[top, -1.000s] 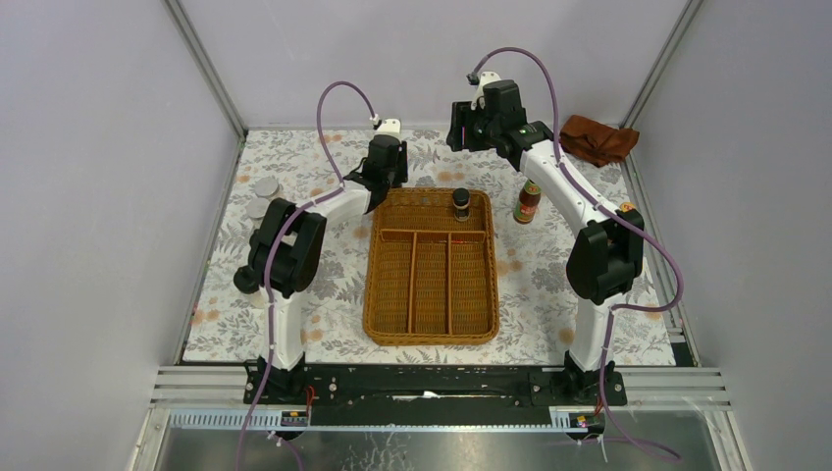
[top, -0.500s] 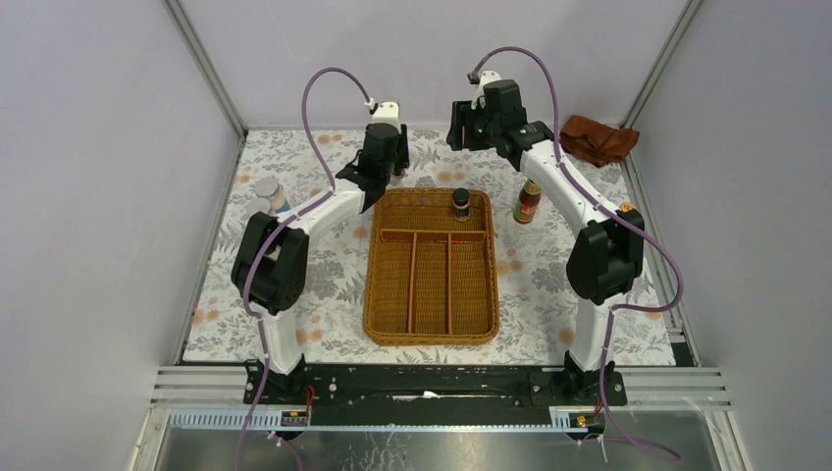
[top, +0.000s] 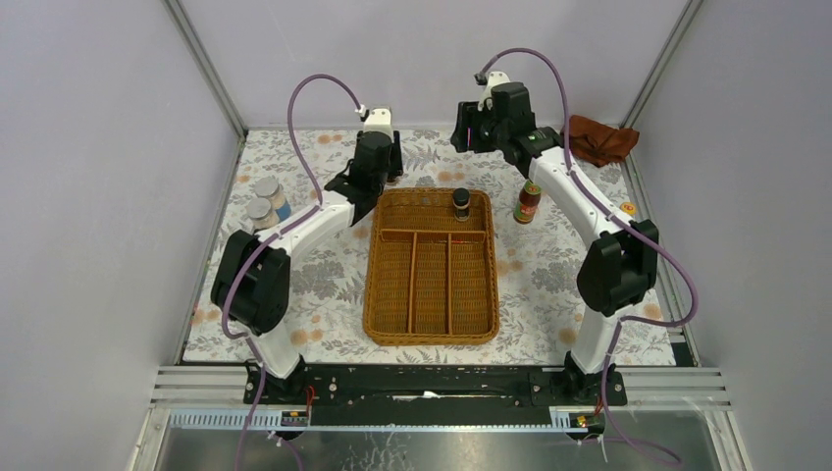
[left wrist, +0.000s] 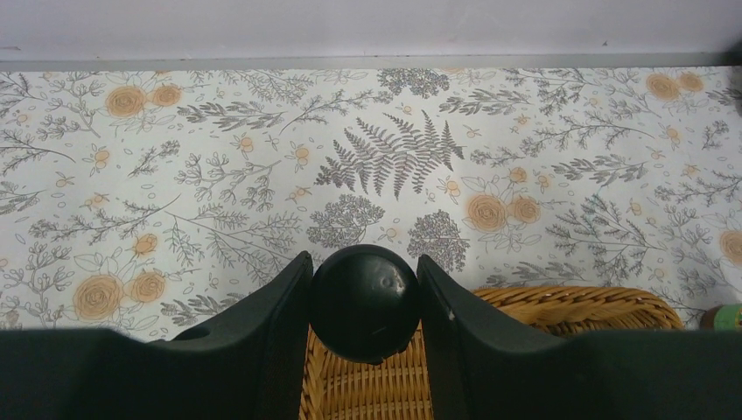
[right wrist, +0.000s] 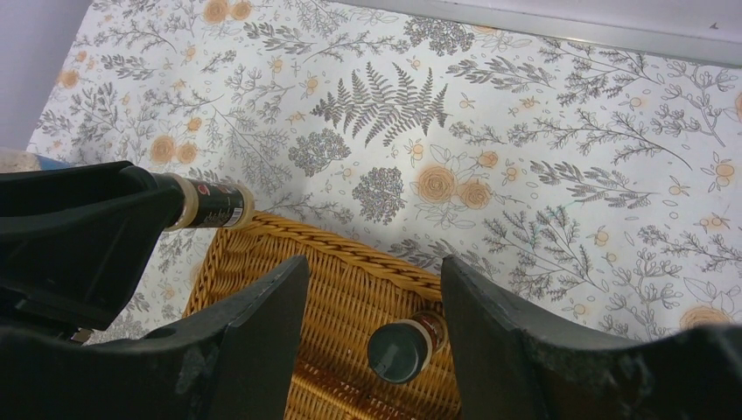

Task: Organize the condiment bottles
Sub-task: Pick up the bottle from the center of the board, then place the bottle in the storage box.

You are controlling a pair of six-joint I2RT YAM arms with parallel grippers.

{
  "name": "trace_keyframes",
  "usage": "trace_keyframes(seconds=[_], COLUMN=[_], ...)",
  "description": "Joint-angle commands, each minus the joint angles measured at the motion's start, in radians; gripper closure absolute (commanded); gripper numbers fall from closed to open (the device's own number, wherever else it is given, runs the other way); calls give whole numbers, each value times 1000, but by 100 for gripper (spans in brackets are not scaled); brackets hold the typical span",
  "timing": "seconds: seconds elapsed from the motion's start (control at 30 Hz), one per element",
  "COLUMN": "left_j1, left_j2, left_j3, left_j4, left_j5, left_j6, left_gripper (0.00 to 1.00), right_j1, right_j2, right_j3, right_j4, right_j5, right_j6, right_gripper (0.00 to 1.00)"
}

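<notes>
My left gripper (left wrist: 364, 262) is shut on a tiny dark bottle with a black cap (left wrist: 365, 302), held over the far left corner of the wicker tray (left wrist: 569, 302). The right wrist view shows that bottle (right wrist: 210, 206) sticking out of the left fingers. My right gripper (right wrist: 374, 267) is open above the tray's far compartment. A second black-capped bottle (right wrist: 398, 350) stands upright there (top: 461, 204), below the jaws and apart from them. A red sauce bottle (top: 529, 201) stands on the mat right of the tray. Two silver-lidded shakers (top: 263, 199) stand at the left.
The wicker tray (top: 373, 294) has one cross compartment at the far end and three long ones nearer me. A rust-brown cloth (top: 600, 140) lies at the far right corner. Grey walls bound the floral mat (top: 549, 285) on three sides.
The left arm's elbow has swung left and toward me, uncovering the two shakers, and its gripper has risen with the bottle. The right arm has drifted a little to the right.
</notes>
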Motion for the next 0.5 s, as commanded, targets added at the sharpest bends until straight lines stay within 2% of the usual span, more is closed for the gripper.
trace_keyframes(seconds=[0.0,0.47], left_j1=[-16,-81], left_j2=[-52,-100], left_j3=[-39,-115], left_j4=[8,6], left_j5=[-33,-40], left_j6=[-14,-44], left_gripper=[100,100], right_j1=[-5,-5], right_j2=[-87,-151], right_j3=[-32,-115], right_j4=[42,56], right_j5=[17,36], right_j6=[14,10], right_gripper=[36,36])
